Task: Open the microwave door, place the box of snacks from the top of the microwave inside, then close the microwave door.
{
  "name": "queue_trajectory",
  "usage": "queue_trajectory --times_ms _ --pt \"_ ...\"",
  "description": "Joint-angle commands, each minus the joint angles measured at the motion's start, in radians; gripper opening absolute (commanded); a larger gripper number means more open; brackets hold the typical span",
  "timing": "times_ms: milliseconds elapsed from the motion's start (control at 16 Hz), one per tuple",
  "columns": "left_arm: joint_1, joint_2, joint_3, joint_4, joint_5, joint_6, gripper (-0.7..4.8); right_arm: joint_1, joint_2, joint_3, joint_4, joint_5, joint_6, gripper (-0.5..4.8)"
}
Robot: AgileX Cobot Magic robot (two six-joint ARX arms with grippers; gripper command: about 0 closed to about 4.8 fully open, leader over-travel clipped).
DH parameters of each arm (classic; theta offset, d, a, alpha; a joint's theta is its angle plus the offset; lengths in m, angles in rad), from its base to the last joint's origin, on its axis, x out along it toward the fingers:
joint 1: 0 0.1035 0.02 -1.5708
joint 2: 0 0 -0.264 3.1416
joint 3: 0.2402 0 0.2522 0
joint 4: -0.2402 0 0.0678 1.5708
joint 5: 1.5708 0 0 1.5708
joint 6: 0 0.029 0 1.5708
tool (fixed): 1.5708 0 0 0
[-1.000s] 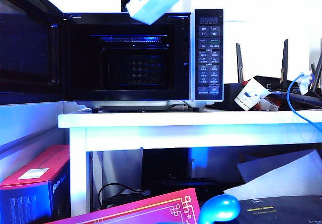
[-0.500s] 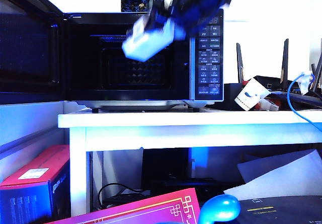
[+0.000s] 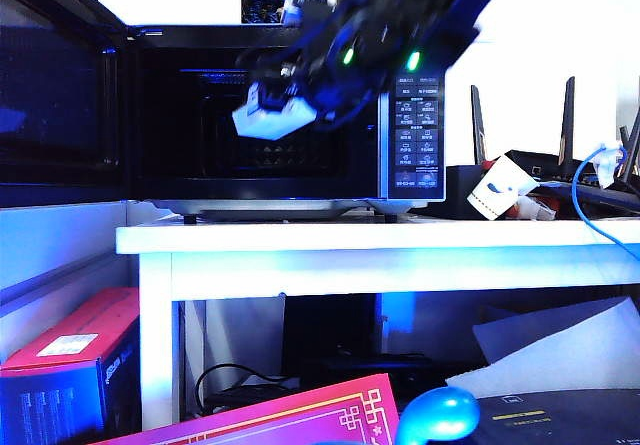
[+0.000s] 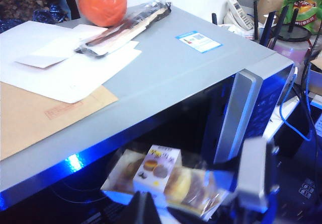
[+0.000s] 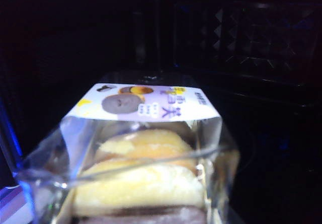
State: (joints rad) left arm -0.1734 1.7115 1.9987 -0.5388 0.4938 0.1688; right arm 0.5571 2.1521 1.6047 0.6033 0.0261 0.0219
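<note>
Right arm: seen in the exterior view reaching down from the upper right across the microwave (image 3: 300, 115) front, two green lights lit on it, blurred
Right hand (image 3: 285, 100): clenched on the box (image 3: 272, 117), held level at the open cavity mouth; its fingers are not visible in the right wrist view, only the box filling the lower part of that picture
Left hand (image 4: 196, 204): seen only in its own wrist view, above and in front of the microwave's top edge; one dark finger (image 4: 143, 209) and one pale blurred finger (image 4: 254, 176) are set wide apart, released, nothing between them
Door (image 3: 60, 85): swung fully open to the left of the exterior view
Cavity: dark, its patterned back wall is seen behind the box; whether anything lies on its floor cannot be told
Box contents: round yellow cakes under clear wrap with a printed label band, shown by the right wrist view (image 5: 146, 158); the exterior view gives only a pale washed-out block
Microwave top: shown only by the left wrist view, carrying white papers (image 4: 70, 58), a brown envelope (image 4: 45, 118), an orange ball (image 4: 102, 2) and a dark wrapped packet (image 4: 126, 25)
Surface (image 3: 380, 235): white, bearing the microwave
</note>
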Motion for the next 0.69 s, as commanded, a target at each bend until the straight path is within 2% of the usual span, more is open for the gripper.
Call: queue_trajectory --times_ms 62,187,687 --pt "0.0 -0.007 0.006 0.009 0.004 0.007 -0.06 -0.001 0.056 0.074 0.058 0.022 0.0 3.35" --pt "0.0 -0.007 0.005 0.009 0.004 0.007 -0.06 -0.001 0.115 0.168 0.023 0.075 0.001 3.35" --pt "0.0 -0.007 0.005 0.008 0.005 0.007 -0.06 -0.002 0.402 0.549 -0.024 0.092 0.0 3.35"
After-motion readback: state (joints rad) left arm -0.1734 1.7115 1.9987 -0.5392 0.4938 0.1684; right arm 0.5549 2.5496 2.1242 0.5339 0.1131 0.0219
